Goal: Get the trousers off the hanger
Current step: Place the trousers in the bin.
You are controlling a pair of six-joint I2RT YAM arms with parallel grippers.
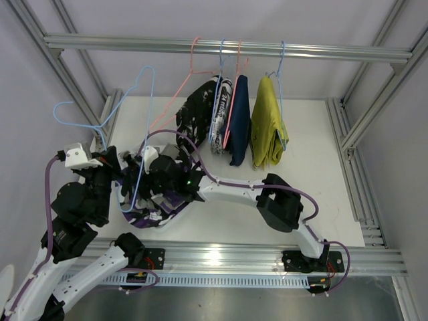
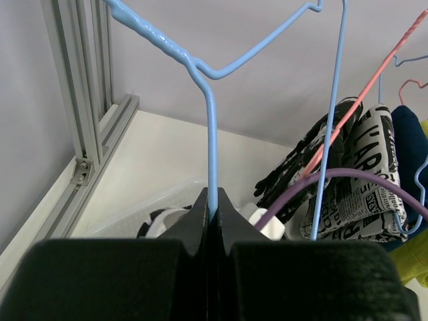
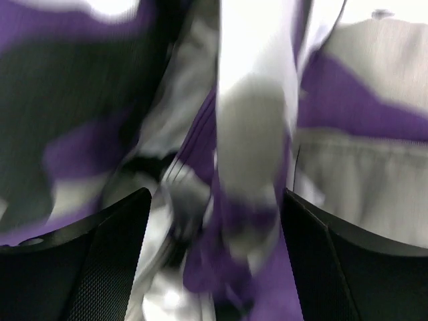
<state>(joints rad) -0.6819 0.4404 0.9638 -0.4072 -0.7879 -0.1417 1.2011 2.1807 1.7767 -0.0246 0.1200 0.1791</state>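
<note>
The left gripper (image 2: 212,202) is pressed together on the wire of a blue hanger (image 2: 211,120), pinching it just below the twisted neck. In the top view the hanger stands tilted over the left side of the table (image 1: 307,200). Its hook points left, off the rail (image 1: 134,44), and its lower end runs down to the purple pair (image 1: 144,217). Whether the wire still threads the cloth, I cannot tell.

The right gripper (image 3: 214,227) is spread wide. Its fingers (image 3: 100,261) stand at either side of the wrist view, with purple, white and black cloth bunched between them. That view is blurred, so it is unclear whether the pads touch the fabric. From above, the right arm reaches across the table to the left, and its gripper sits over the purple pair, just beside the left gripper. The purple pair lies in a heap on the table near the front left edge, partly under both grippers.

The other four pairs hang folded on wire hangers on the rail at the back, close together. From left to right they are the black speckled pair (image 1: 195,114), the white printed pair (image 1: 220,110), the navy pair (image 1: 239,120) and the yellow pair (image 1: 266,127). A purple cable (image 2: 348,175) arcs across the left wrist view in front of the printed pair.
</note>
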